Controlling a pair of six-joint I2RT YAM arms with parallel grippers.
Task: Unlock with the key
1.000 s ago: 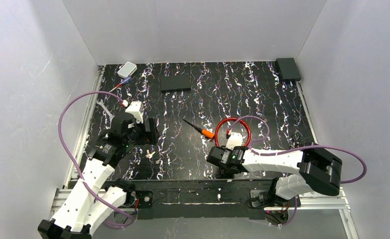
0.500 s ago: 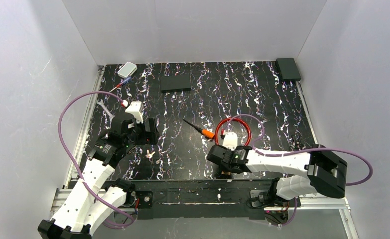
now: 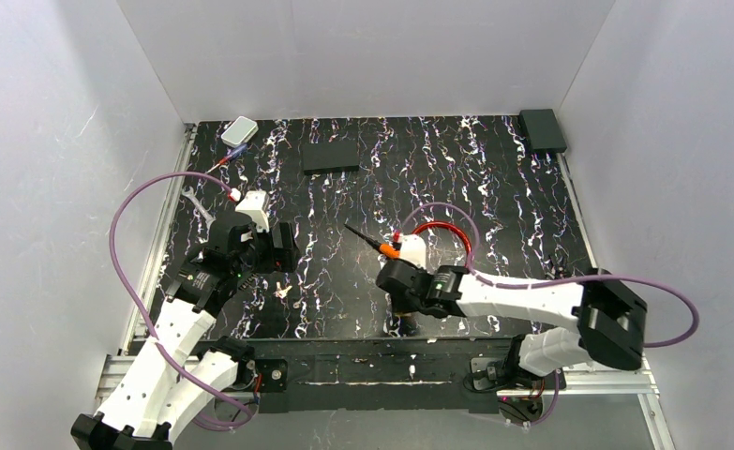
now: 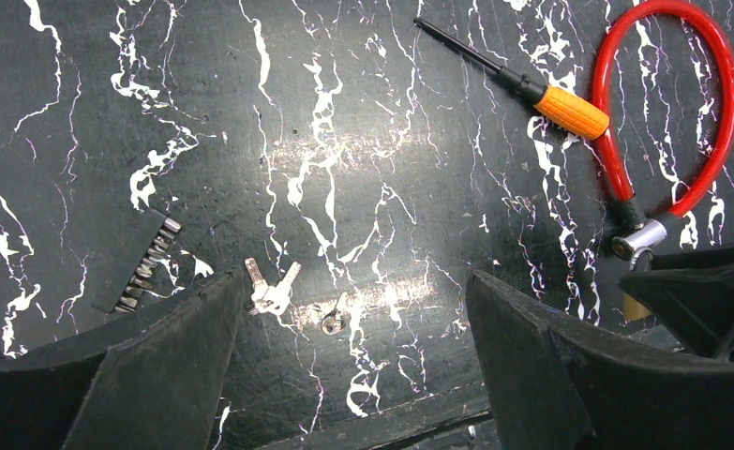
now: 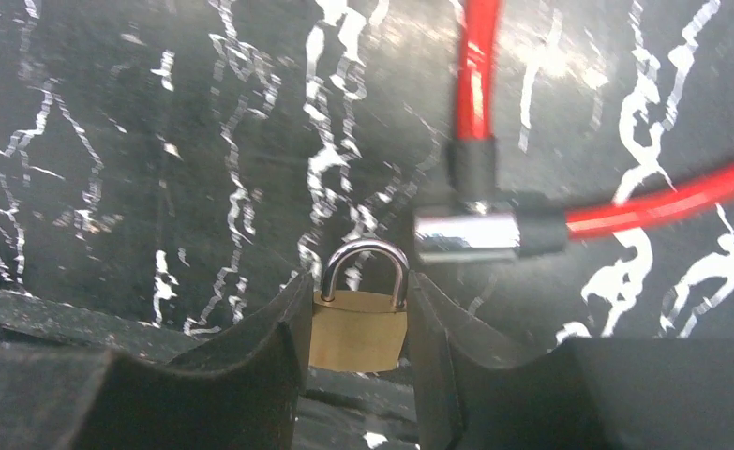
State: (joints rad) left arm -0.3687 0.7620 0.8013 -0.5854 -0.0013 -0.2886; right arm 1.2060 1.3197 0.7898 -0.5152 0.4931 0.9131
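A pair of small silver keys (image 4: pixel 269 289) lies on the black marbled table (image 3: pixel 494 187), also in the top view (image 3: pixel 283 291), just ahead of my left gripper (image 4: pixel 349 375), which is open and empty above the table. My right gripper (image 5: pixel 358 323) is shut on a small brass padlock (image 5: pixel 358 328), shackle pointing away, near the table's front edge (image 3: pixel 402 309). An orange-handled tool with a thin black rod (image 4: pixel 569 111) lies beside a red cable lock (image 4: pixel 710 112); my right wrist partly covers both in the top view (image 3: pixel 389 250).
The cable lock's silver end (image 5: pixel 466 236) lies just beyond the padlock. A small metal ring (image 4: pixel 333 323) and a row of bits (image 4: pixel 147 267) lie near the keys. Black boxes (image 3: pixel 331 156) (image 3: pixel 542 129) and a white case (image 3: pixel 239 130) sit at the back.
My right gripper has moved left along the front edge with the padlock, and its wrist now covers more of the red cable. The left arm has not moved.
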